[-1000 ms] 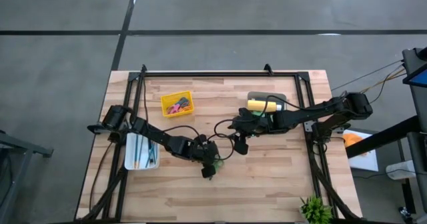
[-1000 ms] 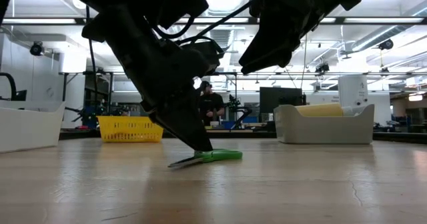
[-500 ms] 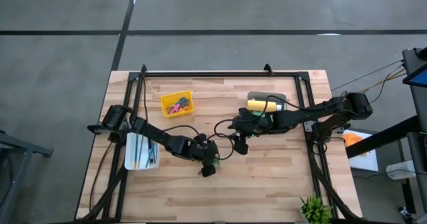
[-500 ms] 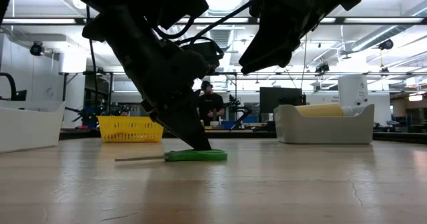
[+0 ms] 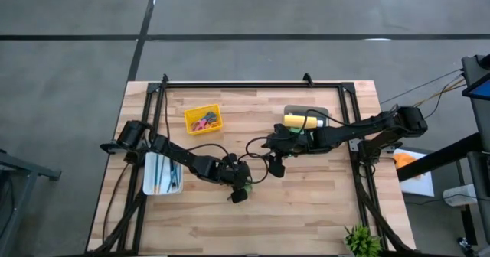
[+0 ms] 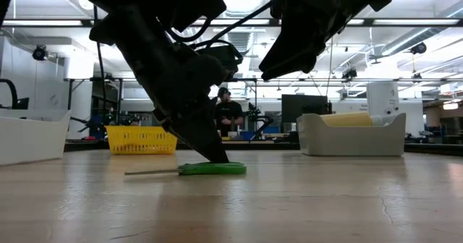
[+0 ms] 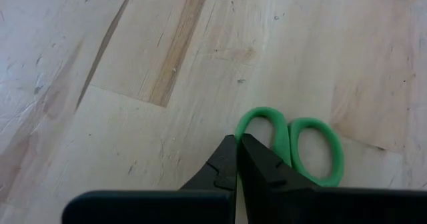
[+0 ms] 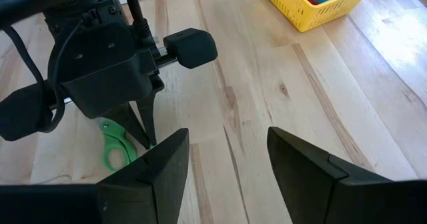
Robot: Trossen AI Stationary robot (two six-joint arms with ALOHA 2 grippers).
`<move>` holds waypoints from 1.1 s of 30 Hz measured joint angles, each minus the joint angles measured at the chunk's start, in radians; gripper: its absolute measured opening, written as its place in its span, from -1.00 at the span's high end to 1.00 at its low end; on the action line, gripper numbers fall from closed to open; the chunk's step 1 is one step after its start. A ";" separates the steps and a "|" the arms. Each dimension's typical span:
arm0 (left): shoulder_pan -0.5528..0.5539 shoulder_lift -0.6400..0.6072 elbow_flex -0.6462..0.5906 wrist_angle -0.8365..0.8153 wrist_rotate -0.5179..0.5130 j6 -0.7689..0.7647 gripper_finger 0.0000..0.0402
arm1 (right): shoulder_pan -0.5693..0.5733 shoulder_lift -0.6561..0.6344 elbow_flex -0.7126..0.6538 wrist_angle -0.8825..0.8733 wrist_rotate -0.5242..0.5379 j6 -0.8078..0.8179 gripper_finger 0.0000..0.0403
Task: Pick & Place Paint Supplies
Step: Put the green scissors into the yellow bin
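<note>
Near the middle of the wooden surface [image 5: 306,203] we find the left gripper [image 7: 237,159] lowered until its tips meet the wood, its fingers [image 7: 225,163] pressed together right against the loops of a pair of green-handled scissors [image 6: 211,168]. In the low view the scissors lie flat, the blade pointing away from the handles toward the yellow basket [image 6: 142,139]; we cannot tell whether the closed tips pinch any part of them or merely touch the handle. The right gripper [image 8: 227,161] hangs above the surface just beside the left one, on the side toward the grey bin [image 5: 308,115], with its fingers [image 8: 160,167] spread apart and holding nothing. A yellow paint bottle [image 5: 298,120] lies in that grey bin near the far right of the surface. The yellow basket sits toward the far left and holds small coloured things we cannot make out. A white tray [image 5: 162,174] at the left edge carries thin stick-like brushes [image 5: 164,173]. A small green plant [image 5: 362,240] stands at the near right corner. In the low view a person [image 6: 228,113] stands far off in the room behind.
</note>
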 joint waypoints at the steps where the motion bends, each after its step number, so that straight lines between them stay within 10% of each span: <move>1: 0.000 0.000 0.002 -0.004 0.000 0.000 0.98 | 0.000 0.000 0.000 0.000 0.000 0.000 0.00; 33: 0.052 -0.277 0.012 -0.429 -0.022 -0.026 0.97 | 0.000 0.000 0.000 -0.001 0.000 0.000 0.00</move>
